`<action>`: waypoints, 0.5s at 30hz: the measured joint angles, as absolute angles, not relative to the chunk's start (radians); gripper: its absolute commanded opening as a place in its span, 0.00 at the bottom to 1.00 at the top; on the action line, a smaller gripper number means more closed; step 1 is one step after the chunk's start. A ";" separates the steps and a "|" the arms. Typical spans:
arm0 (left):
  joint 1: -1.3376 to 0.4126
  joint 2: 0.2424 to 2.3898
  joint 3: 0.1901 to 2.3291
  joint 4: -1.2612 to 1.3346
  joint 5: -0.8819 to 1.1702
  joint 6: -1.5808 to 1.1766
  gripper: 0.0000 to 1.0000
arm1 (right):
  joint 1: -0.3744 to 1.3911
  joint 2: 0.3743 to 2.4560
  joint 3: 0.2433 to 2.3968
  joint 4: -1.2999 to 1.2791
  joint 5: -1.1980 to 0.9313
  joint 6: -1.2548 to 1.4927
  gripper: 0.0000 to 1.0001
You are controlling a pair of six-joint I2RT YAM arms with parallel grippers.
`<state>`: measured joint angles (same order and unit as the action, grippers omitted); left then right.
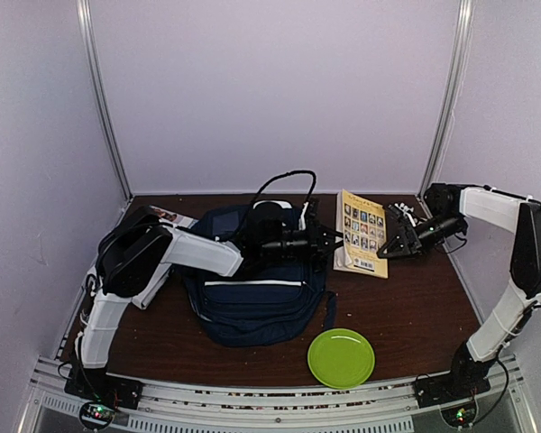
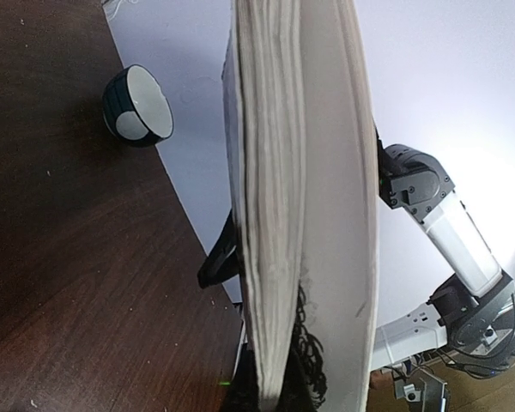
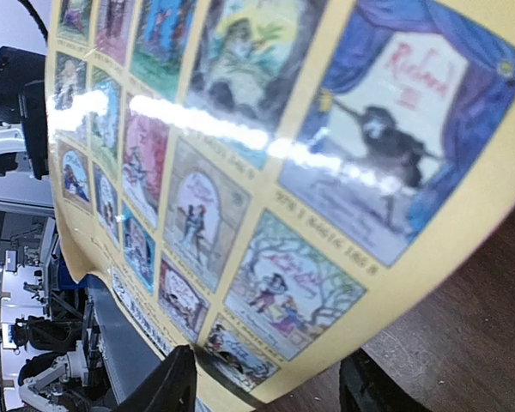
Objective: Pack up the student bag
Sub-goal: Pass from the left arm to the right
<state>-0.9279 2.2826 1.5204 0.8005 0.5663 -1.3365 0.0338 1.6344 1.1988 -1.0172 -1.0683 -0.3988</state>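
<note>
Now, left of centre on the brown tabletop (image 1: pixel 406 316) lies the bag (image 1: pixel 252 302), navy with a white stripe across it, its far end toward the back wall. A black cable (image 1: pixel 284 180) loops up from the left arm. The left arm (image 1: pixel 189 248) reaches over the bag from the left, and the left pincer (image 1: pixel 329 242) sits just past the bag's right edge, closed tight on the left edge of the book (image 1: pixel 361 233).

In the left wrist view the book (image 2: pixel 275 215) rises from the bottom of the frame edge-on, its cream page block showing, with the cover bowed out to the right. Far up on the left of that view a dark bowl (image 2: pixel 137 106) with a white inside sits upright at the tabletop's edge.

Near the front edge, right of the bag and apart from it, lies a green plate (image 1: pixel 341 358).

The book stands upright right of the bag, its yellow back cover with a grid of small pictures facing the near side.

Just right of the book hangs the right pincer (image 1: pixel 398 239), its 2 fingers apart. The right wrist view shows the glossy cover (image 3: pixel 266 172) filling the frame, its lower edge lying between the fingers (image 3: pixel 176 386); I cannot tell whether they touch it.
</note>
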 measured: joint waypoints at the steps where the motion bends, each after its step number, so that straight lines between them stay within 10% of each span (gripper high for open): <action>1: -0.928 2.283 1.520 0.801 0.567 -1.336 0.00 | 0.034 1.635 1.200 -1.032 -1.088 -0.418 0.55; 10: -0.925 2.283 1.520 0.833 0.578 -1.337 0.00 | 0.027 1.701 1.267 -1.289 -1.238 -0.691 0.16; 15: -0.924 2.283 1.517 0.836 0.580 -1.336 0.35 | 0.027 1.710 1.287 -1.378 -1.298 -0.781 0.00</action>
<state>-0.9237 2.2826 1.5173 0.8364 0.5800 -1.3357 0.0265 1.7096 1.2873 -1.3785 -1.2984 -0.7807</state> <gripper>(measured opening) 0.179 0.050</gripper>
